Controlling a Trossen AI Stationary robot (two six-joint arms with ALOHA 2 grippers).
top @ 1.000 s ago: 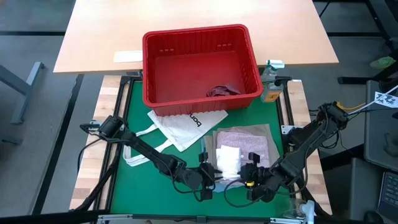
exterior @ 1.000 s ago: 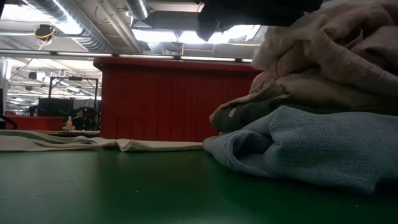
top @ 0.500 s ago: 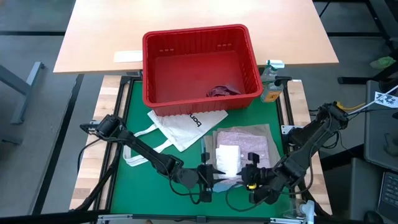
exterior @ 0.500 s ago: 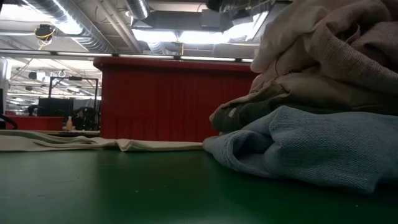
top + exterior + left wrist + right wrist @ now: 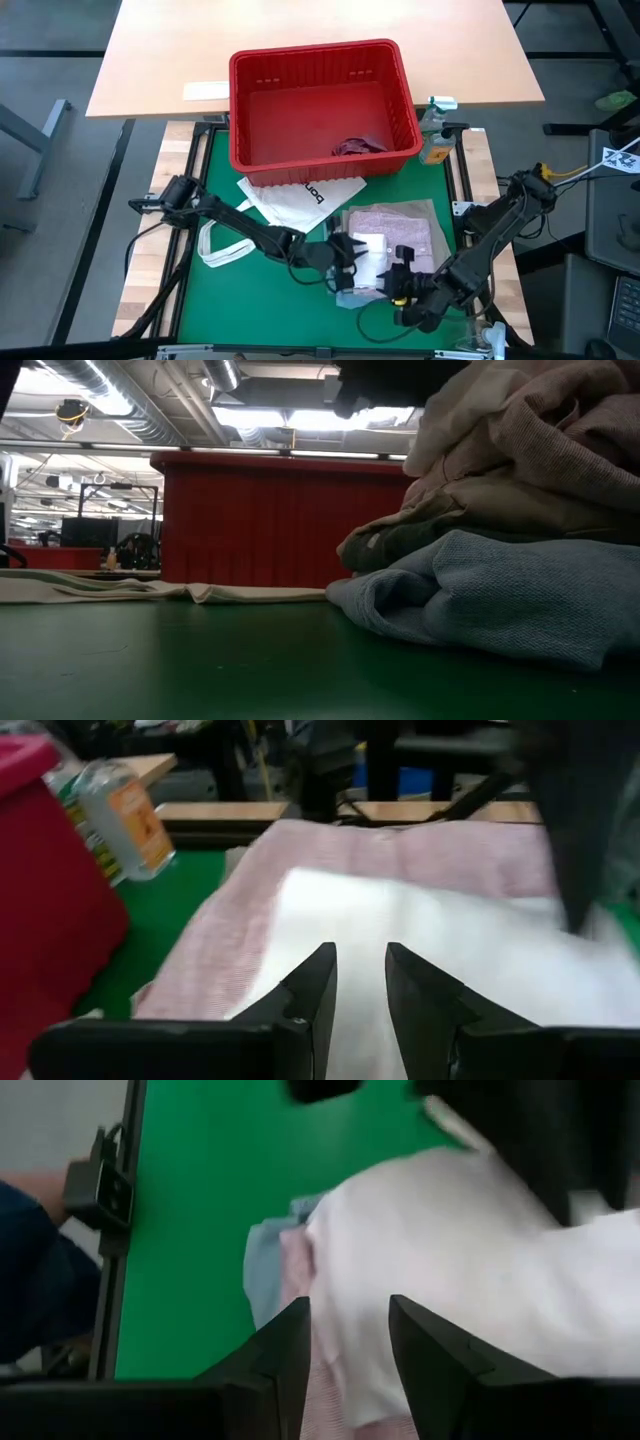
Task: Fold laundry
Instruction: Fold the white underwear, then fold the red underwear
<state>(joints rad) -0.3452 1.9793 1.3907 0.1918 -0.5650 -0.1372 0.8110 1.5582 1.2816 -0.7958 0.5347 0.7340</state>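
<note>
The laundry lies as a folded stack (image 5: 395,228) on the green mat near the table's near right. A mottled pink piece (image 5: 330,870) is on top, and a small white piece (image 5: 372,248) lies on that. Light-blue cloth (image 5: 500,590) is at the bottom. A maroon garment (image 5: 357,146) lies in the red basket. My left gripper (image 5: 360,975) stands open at the white piece's left edge, pointing across it. My right gripper (image 5: 350,1330) stands open above the stack's near edge. I see nothing between either gripper's fingers.
The red basket (image 5: 300,160) stands at the far side of the mat. A white tote bag (image 5: 300,200) lies in front of it, left of the stack. A bottle (image 5: 436,130) stands at the far right. Part of a person in dark blue (image 5: 35,1280) shows beyond the table's edge.
My left gripper has swung from the mat's near edge toward the far edge and a little right. It now points over the white piece on the stack. The stack has kept its shape.
</note>
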